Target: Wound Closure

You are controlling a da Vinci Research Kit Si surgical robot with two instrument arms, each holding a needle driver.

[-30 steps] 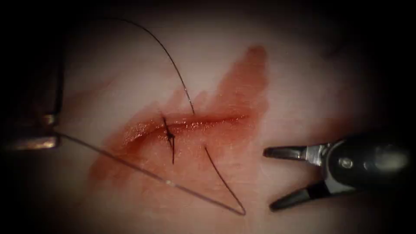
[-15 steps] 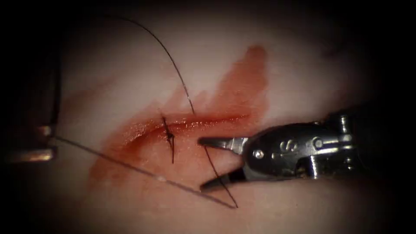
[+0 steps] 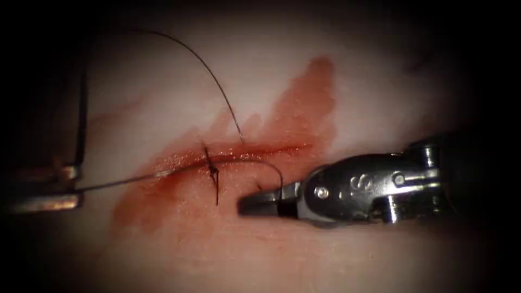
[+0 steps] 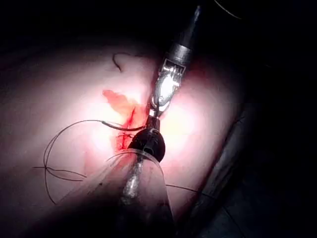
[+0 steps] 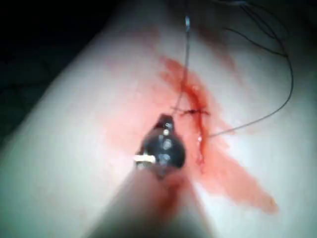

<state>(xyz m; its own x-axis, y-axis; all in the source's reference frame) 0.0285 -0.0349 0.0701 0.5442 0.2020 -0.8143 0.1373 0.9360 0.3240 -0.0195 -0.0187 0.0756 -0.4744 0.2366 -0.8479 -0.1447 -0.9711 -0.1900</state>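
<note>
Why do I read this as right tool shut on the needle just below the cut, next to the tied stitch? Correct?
Not quite. The endoscope view shows the right tool shut on the thread, not the needle. The rest holds: it sits just below the cut, next to the tied stitch.

The endoscope looks down on the cut from above and in front, close in, with the right tool entering from the right of the cut. The left wrist view faces along its own shaft toward the cut from nearby. The right wrist view does likewise, and all 3 views share the cut and its knotted stitch.
</note>
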